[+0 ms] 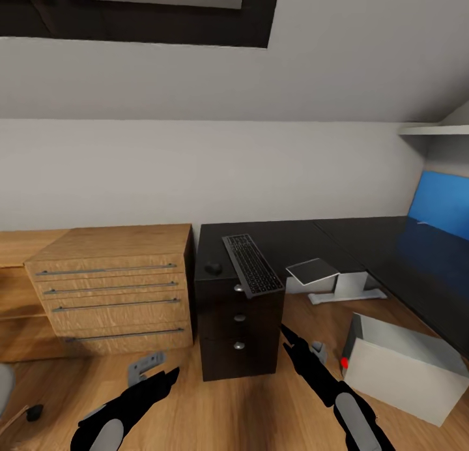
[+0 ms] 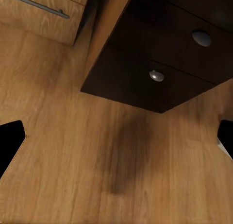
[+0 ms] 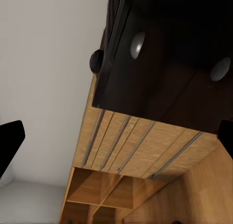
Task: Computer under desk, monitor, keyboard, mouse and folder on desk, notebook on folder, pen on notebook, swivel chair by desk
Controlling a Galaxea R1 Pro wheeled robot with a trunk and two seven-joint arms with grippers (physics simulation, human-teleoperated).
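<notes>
While both arms hung low at the bottom of the head view, the left gripper sat at lower left over the wood plank floor with its fingers spread apart and nothing between them. The right gripper sat at lower centre-right, pointing up toward the drawers; its fingers also stood apart and held nothing. In each wrist view the dark fingertips showed at opposite edges of the frame, well apart.

At mid-frame stood the desk, black and L-shaped, with round silver knobs down its drawer front. On its near-left end lay the keyboard, slim and dark, angled and overhanging the front edge. Just beside it, toward the left, sat the small black mouse. At lower right the computer, a pale grey box with a red light, rested tilted on the floor under the desk's right wing. Left of the desk stood a light wood drawer unit.
</notes>
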